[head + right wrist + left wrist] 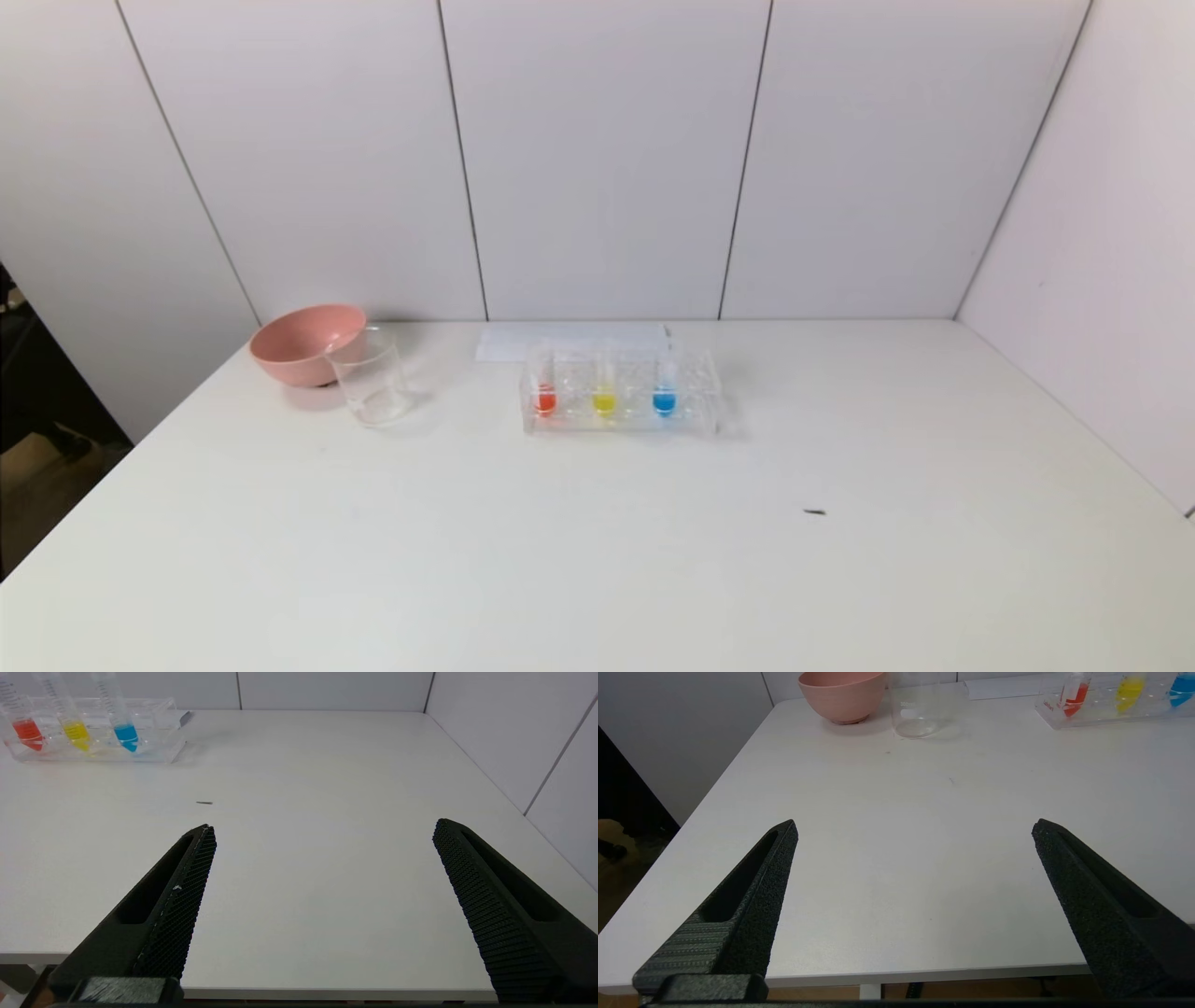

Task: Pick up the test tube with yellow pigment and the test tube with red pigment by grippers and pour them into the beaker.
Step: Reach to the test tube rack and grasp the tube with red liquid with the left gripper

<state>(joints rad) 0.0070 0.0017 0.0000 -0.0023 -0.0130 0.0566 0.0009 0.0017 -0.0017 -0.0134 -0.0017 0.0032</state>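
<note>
Head view: clear tube rack [621,415] at table centre holds red-pigment tube [544,397], yellow-pigment tube [605,399] and blue tube [664,398]; beaker [371,378] at 9 o'clock, touching pink bowl [303,343].
Left wrist view: left gripper [915,828] spread wide, empty, over table's near edge.
Right wrist view: right gripper [322,828] spread wide, empty.

Only the fingers show up, and only from the wrist cams. The left gripper [914,828] has two long black fingers [752,896] that taper to blunt points, with a gritty, sandpaper-like face and a long hollow slot down each outer side; one has fine ribbing near its base. The right gripper [322,828] is the same wedge shape and matte black, but its fingers [486,905] carry a neat grid of tiny bumps. One has a few pale scuffs along its edge.
</note>
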